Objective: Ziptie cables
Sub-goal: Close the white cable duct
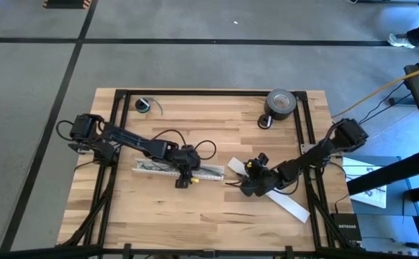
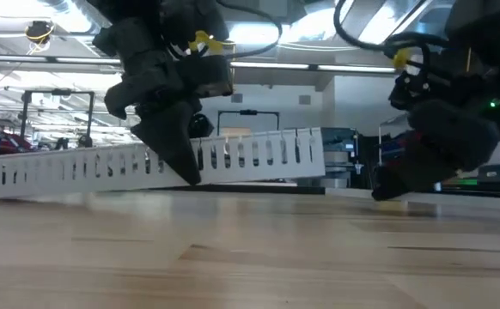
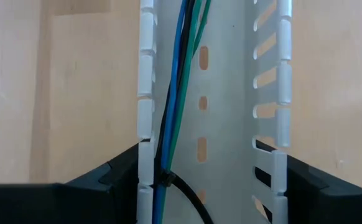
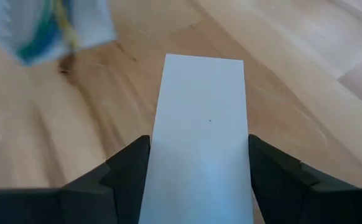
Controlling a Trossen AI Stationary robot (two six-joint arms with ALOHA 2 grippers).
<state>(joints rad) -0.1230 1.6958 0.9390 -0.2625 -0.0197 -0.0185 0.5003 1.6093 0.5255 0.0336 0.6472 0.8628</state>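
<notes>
Even bright overhead light on my surface (image 1: 209,208), soft shadows only. Low view: ceiling strip lights (image 2: 259,34) glare, near wood blurred, my arms dark silhouettes. Right wrist view: blurred white-green object (image 4: 47,28) at edge. Left wrist view sharp.

Overhead looks straight down; low camera level across table (image 2: 250,257). My wrist cameras sit close: left over slotted channel (image 3: 231,93).

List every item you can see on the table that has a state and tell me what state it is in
Slotted white duct: open on top, lying flat, left gripper's jaws closed on its side walls.
Cables: laid lengthwise inside the duct.
Ziptie: wrapped round the cables.
Flat white cover strip: lying on the wood, right gripper's jaws astride it.
Tape roll: flat, untouched.
</notes>
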